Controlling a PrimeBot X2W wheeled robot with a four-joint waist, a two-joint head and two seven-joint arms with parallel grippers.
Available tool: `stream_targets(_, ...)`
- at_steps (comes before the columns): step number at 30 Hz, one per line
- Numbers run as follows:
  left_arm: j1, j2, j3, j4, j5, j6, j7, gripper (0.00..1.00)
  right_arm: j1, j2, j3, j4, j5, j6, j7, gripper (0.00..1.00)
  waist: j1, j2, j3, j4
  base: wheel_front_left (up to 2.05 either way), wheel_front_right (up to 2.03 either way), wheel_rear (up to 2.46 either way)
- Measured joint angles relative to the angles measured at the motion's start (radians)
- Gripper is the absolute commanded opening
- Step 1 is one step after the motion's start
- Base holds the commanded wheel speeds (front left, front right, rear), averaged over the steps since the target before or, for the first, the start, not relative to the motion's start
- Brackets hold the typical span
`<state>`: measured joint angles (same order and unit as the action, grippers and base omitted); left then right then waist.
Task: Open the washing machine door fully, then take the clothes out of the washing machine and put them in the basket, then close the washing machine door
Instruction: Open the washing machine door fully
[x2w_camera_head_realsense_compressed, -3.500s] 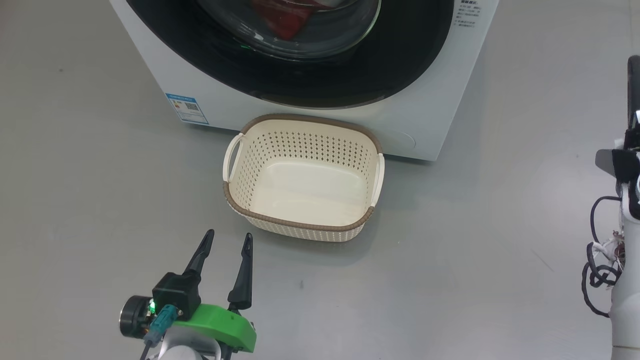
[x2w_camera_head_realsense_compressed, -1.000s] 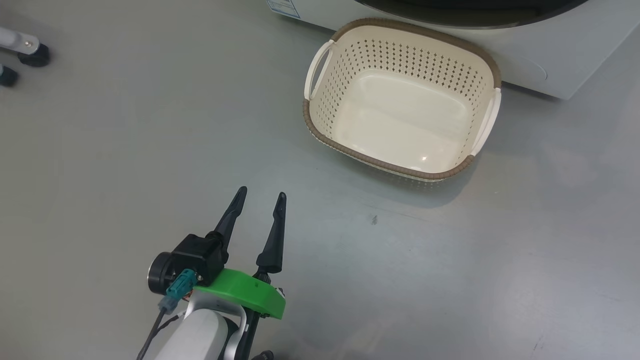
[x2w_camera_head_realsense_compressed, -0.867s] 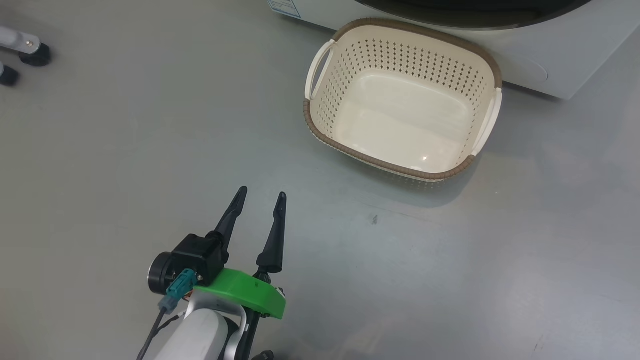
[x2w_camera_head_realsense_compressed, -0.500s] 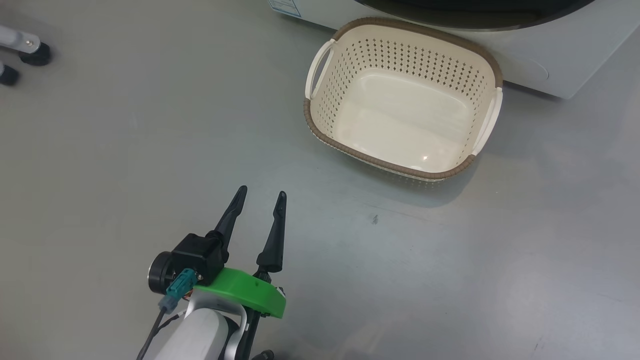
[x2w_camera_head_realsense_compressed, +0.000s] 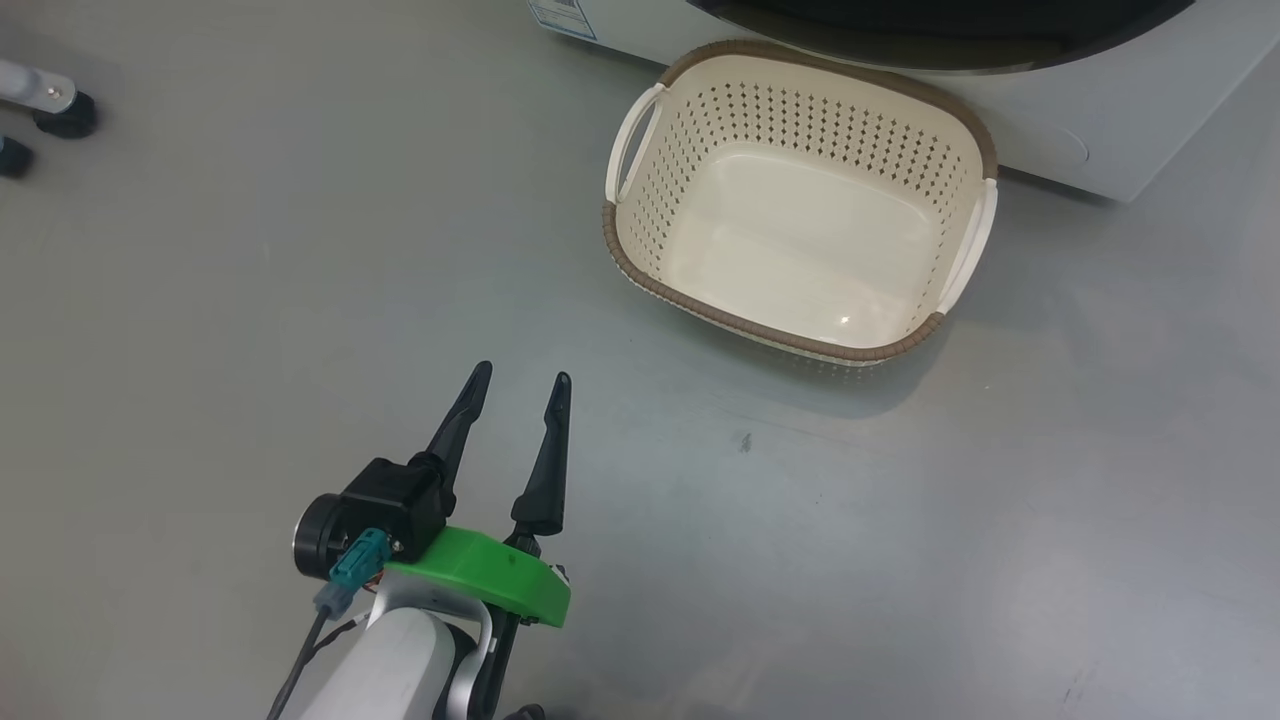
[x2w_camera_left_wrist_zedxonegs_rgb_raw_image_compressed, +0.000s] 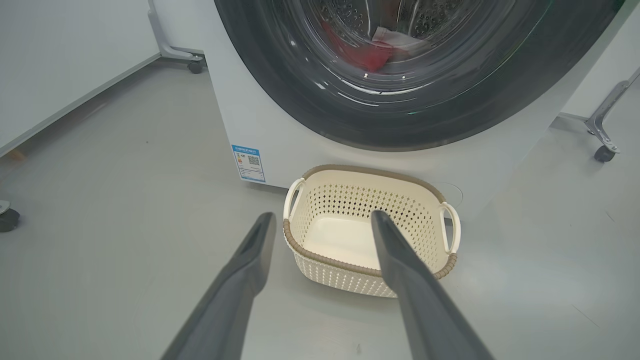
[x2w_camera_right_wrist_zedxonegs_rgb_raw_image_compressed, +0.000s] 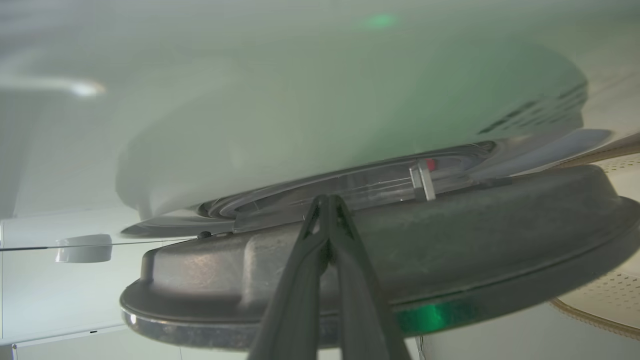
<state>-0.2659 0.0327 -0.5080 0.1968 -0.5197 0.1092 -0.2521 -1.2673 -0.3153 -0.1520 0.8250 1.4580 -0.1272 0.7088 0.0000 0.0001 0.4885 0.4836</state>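
Washing machine door: black rim and glass bowl face the left wrist view, on the front of the washing machine. Clothes lie behind the glass, red with 1 white piece.

Right gripper: 2 fingers pressed together, nothing between them. Tips sit at the seam where the door's edge meets the white front; a narrow gap shows there.

Basket: empty, on the grey floor, just beside the machine's base and directly under the door. It stands between the machine and the left gripper. Left gripper spread wide, empty, above bare floor, well apart from the basket.

Blue label at the front's lower corner. Caster feet at the head view's far left.

Since 3.5 s ago: head camera has swung, so the basket now sits upper right in its view and the machine is a strip at top. Basket empty as before; left fingers spread the same.
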Motion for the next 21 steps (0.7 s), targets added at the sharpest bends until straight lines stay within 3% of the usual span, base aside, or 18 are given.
stream_targets(21, 0.0, 0.0, 0.0, 0.021, 0.011, 0.002, 0.0, 1.0, 0.066, 0.021, 0.025, 0.046, -0.002, 0.0, 0.055, 0.0, 0.0, 0.0, -0.069, -0.016, 0.0, 0.0, 0.0)
